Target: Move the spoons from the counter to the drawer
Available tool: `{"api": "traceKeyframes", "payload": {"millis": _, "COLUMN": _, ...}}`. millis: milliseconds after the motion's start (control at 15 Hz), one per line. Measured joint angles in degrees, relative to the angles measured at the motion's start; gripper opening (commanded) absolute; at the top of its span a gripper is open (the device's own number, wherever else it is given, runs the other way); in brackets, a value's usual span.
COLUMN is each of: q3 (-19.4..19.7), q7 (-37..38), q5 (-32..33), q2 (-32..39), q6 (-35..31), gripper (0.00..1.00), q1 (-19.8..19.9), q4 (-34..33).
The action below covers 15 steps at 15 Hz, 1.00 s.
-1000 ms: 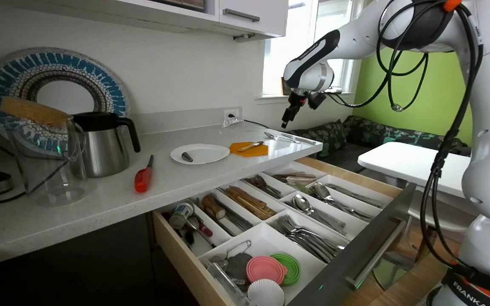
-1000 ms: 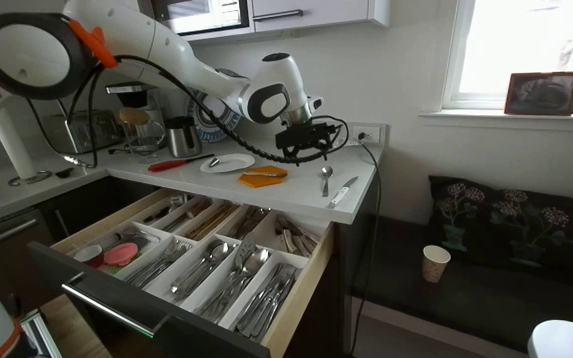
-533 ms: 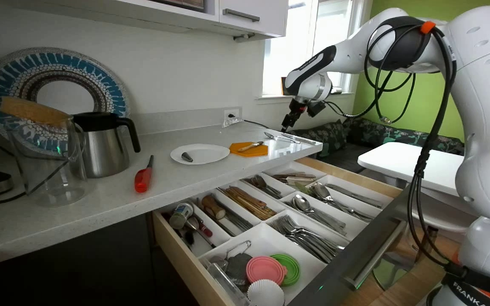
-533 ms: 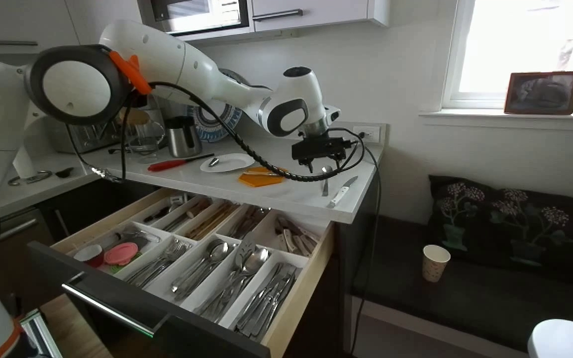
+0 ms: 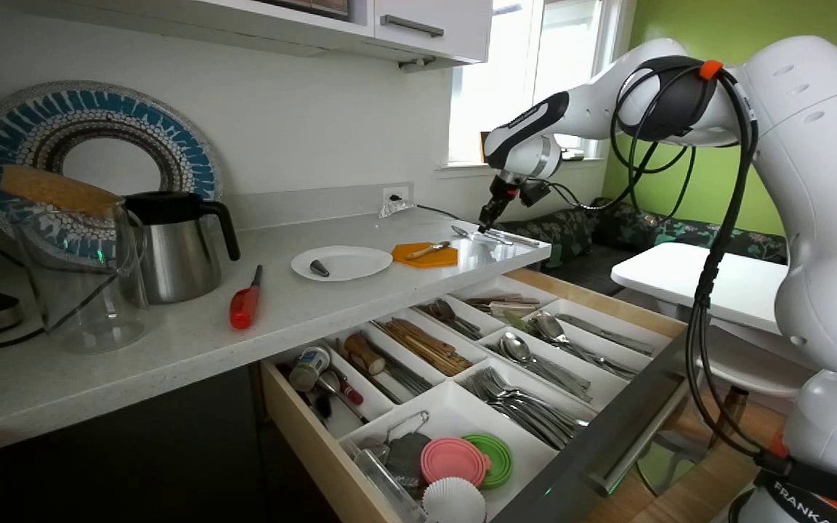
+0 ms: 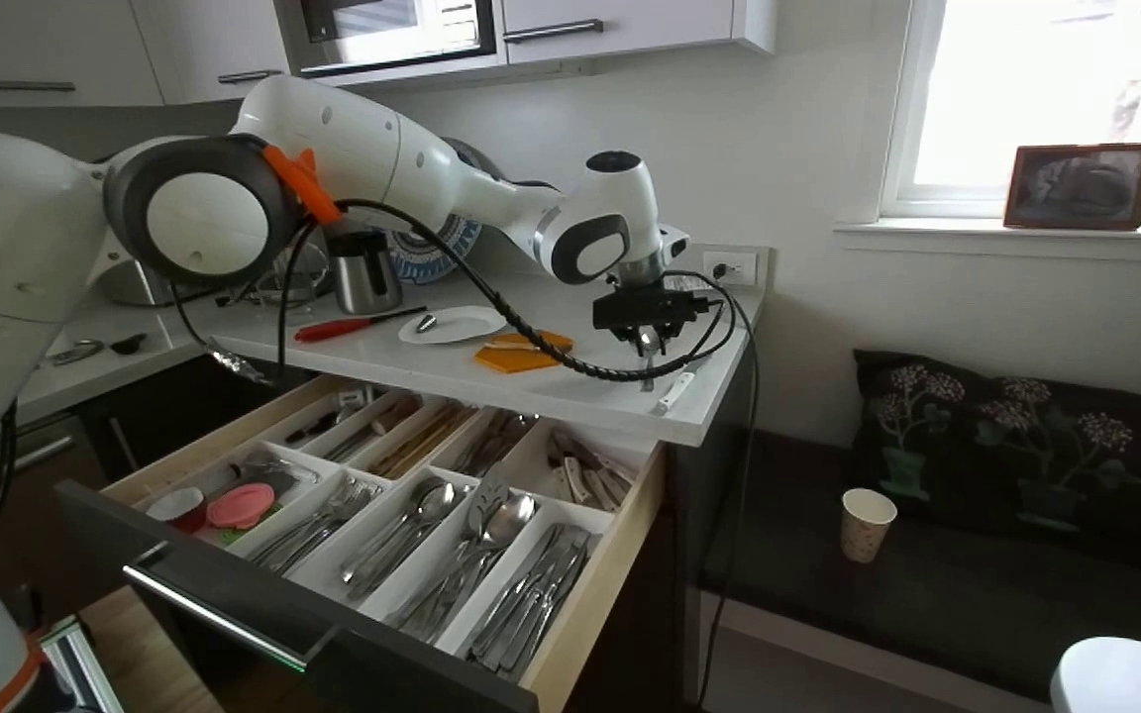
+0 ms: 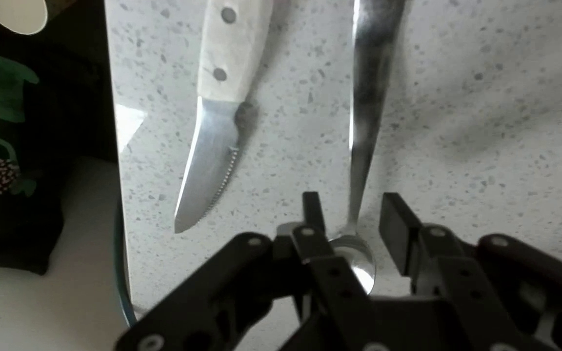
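One silvery spoon (image 7: 373, 73) lies flat on the white speckled counter (image 5: 193, 341), close to its end. My gripper (image 7: 351, 199) is low over it, fingers standing apart on either side of the spoon's neck in the wrist view, a gap showing on both sides. Its left finger covers part of the bowl. The spoon's bowl (image 6: 648, 340) also shows between the fingers in an exterior view. Below the counter the drawer (image 6: 402, 668) is pulled out, with cutlery in its compartments; several spoons (image 5: 516, 349) share one of them.
A white-handled knife (image 7: 212, 146) lies right of the spoon, near the counter's end. Along the counter are an orange flat item (image 5: 429, 256) with a knife on it, a white plate (image 5: 360, 265), a red-handled utensil (image 5: 245, 309) and a steel jug (image 5: 179, 261).
My gripper has come down from above the counter to the spoon, shifting right in an exterior view. Its fingers have moved closer together. The spoon and drawer have not moved.
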State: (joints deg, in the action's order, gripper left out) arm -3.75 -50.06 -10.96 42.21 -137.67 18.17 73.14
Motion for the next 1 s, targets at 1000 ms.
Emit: {"api": "traceKeyframes", "payload": {"millis": 1000, "q3": -0.3, "q7": 0.0, "q5": 0.03, "q2": 4.51, "q6": 4.66, "gripper": 0.02, "q1": 0.06, "q4": -6.09}}
